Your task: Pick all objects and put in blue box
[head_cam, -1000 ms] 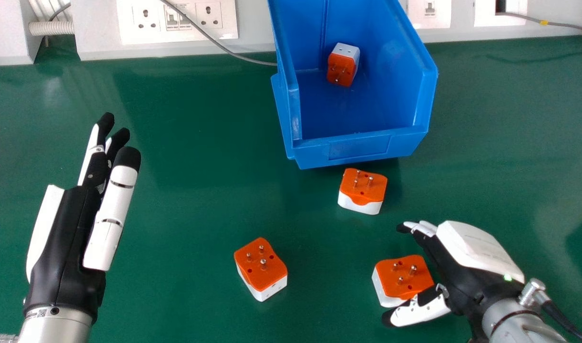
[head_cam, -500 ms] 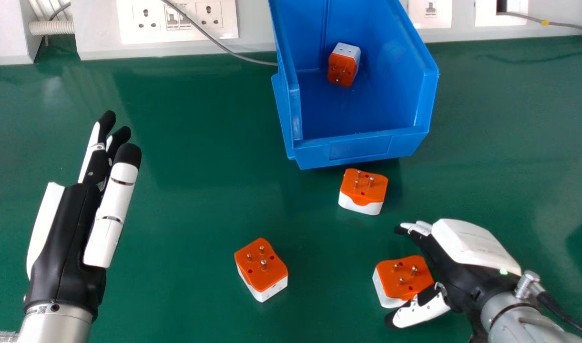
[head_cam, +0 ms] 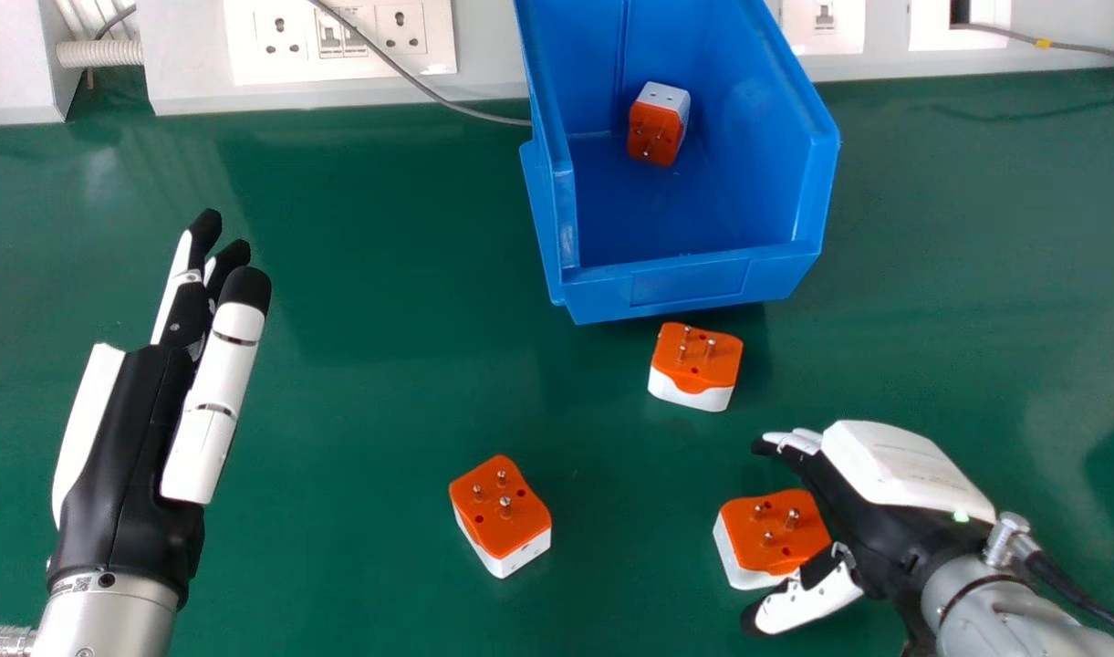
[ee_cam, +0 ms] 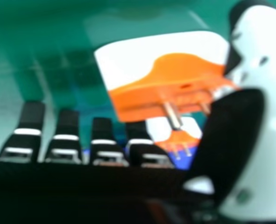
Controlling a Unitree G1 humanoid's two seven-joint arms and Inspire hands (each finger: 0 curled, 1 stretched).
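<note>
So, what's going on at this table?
A robot is loading the blue box, where one orange-and-white adapter lies. Its open right hand is around a second adapter, seemingly about to grasp it. A third adapter sits just in front of the box; a fourth adapter sits farther left. The left hand is open and empty.

Glossy green tabletop [head_cam: 365, 365] with soft pale reflections, white trunking [head_cam: 484, 78] along the top edge, socket panel [head_cam: 246, 59] at upper left, ribbed white conduit [head_cam: 100, 53] beside it, thin grey cable [head_cam: 401, 68] curving down near top centre.
</note>
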